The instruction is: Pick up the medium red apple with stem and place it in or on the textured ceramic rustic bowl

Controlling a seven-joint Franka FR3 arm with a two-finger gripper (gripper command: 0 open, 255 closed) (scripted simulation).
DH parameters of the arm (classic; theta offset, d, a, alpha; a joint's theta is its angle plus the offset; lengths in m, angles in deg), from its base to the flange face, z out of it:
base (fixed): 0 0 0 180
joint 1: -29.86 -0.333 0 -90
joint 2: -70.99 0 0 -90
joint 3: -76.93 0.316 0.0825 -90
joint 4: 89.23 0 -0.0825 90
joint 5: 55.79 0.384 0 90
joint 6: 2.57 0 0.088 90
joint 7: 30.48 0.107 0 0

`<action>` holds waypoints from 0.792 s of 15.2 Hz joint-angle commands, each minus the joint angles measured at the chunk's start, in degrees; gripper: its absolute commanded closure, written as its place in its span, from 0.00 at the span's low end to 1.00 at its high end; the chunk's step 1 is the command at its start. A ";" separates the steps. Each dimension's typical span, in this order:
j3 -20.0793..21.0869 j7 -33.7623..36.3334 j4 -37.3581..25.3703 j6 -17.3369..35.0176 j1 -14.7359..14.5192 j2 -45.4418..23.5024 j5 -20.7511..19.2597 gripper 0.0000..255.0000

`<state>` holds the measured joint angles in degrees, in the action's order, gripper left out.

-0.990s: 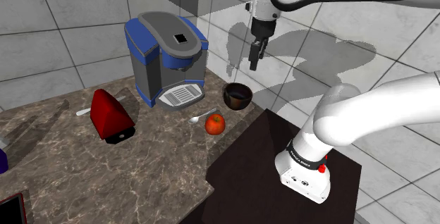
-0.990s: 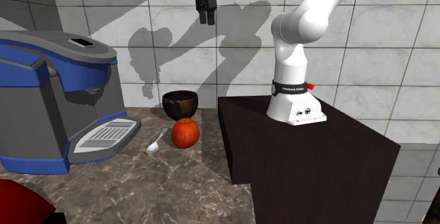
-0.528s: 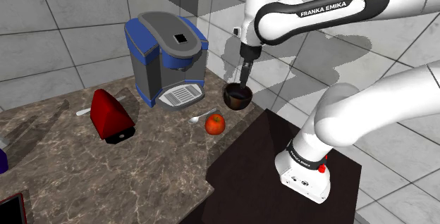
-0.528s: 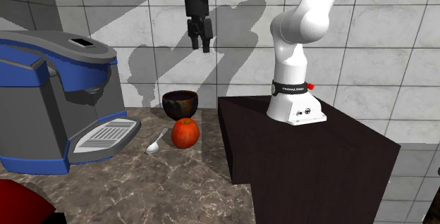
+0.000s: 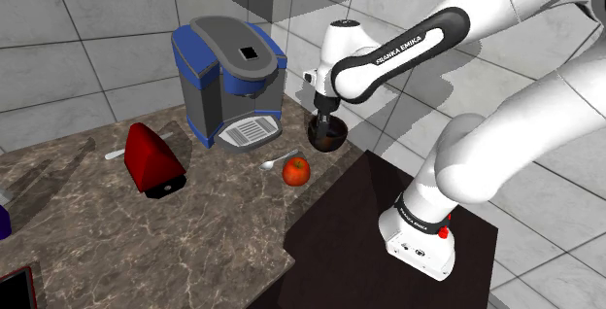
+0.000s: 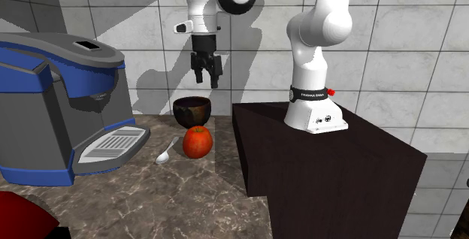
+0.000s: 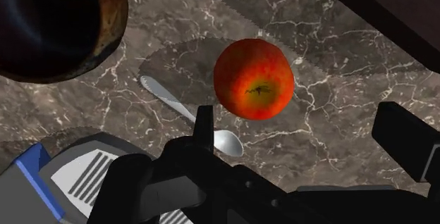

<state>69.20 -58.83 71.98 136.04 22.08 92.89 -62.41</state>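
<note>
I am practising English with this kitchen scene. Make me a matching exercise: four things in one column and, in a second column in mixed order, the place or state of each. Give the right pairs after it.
Column A
1. apple
2. bowl
3. spoon
4. gripper

Column B
a. in the air, jaws open, holding nothing
b. lies on the counter between the coffee machine and the apple
c. dark, stands by the tiled wall
d. red and orange, rests on the counter beside the dark stand

Pairs: 1-d, 2-c, 3-b, 4-a
</note>
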 commanded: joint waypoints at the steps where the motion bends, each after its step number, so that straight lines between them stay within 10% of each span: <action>1: -1.13 -3.07 0.19 6.49 -1.10 -5.43 0.71 0.00; 12: -1.67 -18.06 -1.96 26.85 -5.64 -26.74 13.46 0.00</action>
<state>67.29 -75.96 70.21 161.72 16.40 67.49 -50.08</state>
